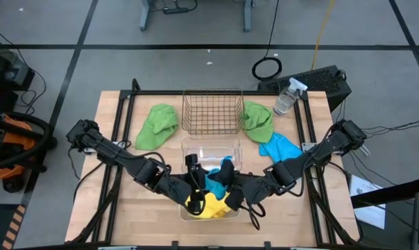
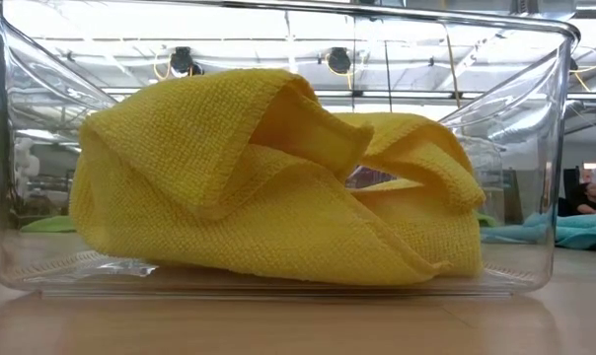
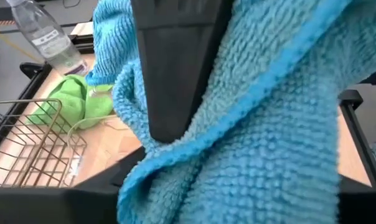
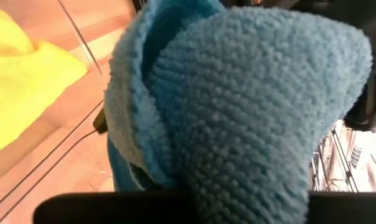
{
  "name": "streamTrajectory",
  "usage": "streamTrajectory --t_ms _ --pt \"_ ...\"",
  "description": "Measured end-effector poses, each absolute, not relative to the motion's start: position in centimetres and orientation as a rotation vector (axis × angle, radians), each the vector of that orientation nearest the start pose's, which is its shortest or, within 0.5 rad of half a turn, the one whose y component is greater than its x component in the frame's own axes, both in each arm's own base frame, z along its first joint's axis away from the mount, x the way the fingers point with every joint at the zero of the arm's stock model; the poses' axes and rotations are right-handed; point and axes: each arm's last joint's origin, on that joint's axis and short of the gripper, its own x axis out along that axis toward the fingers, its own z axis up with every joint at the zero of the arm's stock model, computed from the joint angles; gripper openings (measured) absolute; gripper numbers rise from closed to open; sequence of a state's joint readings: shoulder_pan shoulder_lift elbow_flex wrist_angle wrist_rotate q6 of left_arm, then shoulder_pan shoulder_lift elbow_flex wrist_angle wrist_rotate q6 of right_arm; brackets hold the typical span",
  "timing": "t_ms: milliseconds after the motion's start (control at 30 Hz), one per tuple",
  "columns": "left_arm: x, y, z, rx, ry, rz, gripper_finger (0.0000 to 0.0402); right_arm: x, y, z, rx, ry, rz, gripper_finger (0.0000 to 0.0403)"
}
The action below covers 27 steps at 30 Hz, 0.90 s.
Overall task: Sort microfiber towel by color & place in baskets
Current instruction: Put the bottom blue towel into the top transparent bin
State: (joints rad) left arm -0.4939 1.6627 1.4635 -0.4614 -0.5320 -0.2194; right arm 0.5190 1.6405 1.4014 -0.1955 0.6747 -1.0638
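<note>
Blue towel point(image 4: 238, 106) bunched between right claw point(image 1: 232, 182) and left claw point(image 1: 195, 182).

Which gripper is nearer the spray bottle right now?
Right. The right gripper sits mid-table on the spray bottle's side; the left gripper is farther across, both at the blue towel.

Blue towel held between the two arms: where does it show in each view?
High view: blue towel, centre, above the clear baskets.
Low view: not in it; the blue at the right edge is another towel.
Left wrist view: large, centre and right.
Right wrist view: large, in the centre.
Shared landmark: yellow towel.
</note>
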Motion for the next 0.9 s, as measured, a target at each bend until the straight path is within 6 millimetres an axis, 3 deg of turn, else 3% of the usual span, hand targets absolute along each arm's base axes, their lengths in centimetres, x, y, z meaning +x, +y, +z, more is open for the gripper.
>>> streamTrajectory --t_ms 167,300,467,633,900 --pt "32.9 -16.5 32.2 0.161 0.558 0.092 0.0124 33.4 16.6 32.9 -1.187 0.424 0.031 0.0057" --pt "32.9 -16.4 32.1 0.189 0.568 0.089 0.0025 33.1 16.5 32.4 -1.077 0.469 0.022 0.0105" --pt "32.8 -16.2 32.0 0.205 0.582 0.105 0.0032 32.7 16.2 31.9 -0.909 0.541 -0.017 0.0180" --pt "32.3 -15.7 32.2 0.245 0.598 0.171 0.0026 31.9 15.8 30.0 -0.755 0.695 0.020 0.0245" --pt "31.9 -13.8 33.1 0.237 0.612 0.219 0.0020 31.0 15.1 29.2 -0.530 0.822 -0.026 0.0283"
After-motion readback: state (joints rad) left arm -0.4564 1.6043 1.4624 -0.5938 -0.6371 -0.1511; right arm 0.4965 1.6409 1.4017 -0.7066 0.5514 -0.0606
